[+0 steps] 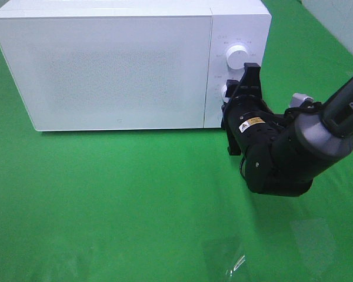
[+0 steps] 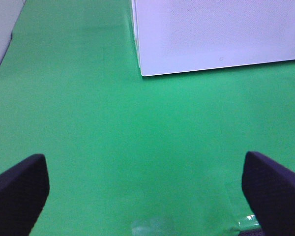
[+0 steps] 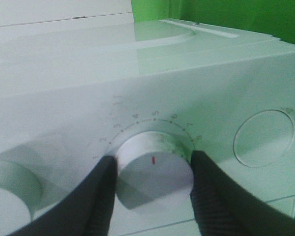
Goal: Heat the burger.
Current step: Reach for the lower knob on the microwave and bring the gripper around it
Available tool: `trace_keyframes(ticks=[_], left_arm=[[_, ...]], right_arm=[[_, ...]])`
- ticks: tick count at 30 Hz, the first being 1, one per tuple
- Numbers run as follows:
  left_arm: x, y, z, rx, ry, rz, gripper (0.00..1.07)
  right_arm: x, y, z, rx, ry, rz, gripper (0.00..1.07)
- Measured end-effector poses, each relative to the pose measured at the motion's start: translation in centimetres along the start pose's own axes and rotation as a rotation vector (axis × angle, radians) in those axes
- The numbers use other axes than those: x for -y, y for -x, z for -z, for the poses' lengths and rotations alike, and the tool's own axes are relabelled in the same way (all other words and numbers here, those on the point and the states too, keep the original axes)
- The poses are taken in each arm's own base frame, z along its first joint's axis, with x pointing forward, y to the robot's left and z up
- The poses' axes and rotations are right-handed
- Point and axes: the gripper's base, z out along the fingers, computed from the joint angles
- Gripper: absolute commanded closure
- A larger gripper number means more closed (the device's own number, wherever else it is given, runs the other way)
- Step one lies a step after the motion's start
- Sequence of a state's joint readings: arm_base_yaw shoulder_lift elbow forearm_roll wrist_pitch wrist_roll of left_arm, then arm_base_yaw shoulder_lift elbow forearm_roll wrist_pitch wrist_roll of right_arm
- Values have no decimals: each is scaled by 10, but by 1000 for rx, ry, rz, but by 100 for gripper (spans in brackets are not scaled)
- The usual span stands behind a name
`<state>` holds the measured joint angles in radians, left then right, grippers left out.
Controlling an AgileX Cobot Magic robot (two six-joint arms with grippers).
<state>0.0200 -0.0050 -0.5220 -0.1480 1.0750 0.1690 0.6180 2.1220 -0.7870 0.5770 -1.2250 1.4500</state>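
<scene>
The dial (image 3: 147,184) on the microwave (image 1: 241,23) is being clamped between the fingers (image 3: 96,196) of the right gripper (image 3: 153,169), one pad lying against each side of its rim. The left gripper (image 2: 145,191) is being held over the cloth (image 2: 113,123), its fingers wide apart and empty. The burger is not being shown in any view. As the door (image 1: 106,70) is closed, it is judged to be lying inside, though that cannot be confirmed.

The step in hand is being read as setting the heating time. For this to be done well, the wrist should be turned about the dial's own axis, so that both pads are bearing evenly and the smooth rim is not being allowed to slip. Little forward pressure should be applied, or the microwave risks being shoved along the cloth. The red mark (image 3: 153,160) should be watched against the numbered scale (image 3: 135,117) while the turn is being made.
</scene>
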Motion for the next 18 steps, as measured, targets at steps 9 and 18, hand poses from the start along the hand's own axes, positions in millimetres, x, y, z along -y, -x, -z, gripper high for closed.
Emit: trace_keyframes(ticks=[9, 18], left_arm=[[0, 0, 0, 0, 0, 0, 7], [0, 0, 0, 0, 0, 0, 7]], right_arm=[[0, 0, 0, 0, 0, 3, 105], [0, 0, 0, 0, 0, 9, 89]])
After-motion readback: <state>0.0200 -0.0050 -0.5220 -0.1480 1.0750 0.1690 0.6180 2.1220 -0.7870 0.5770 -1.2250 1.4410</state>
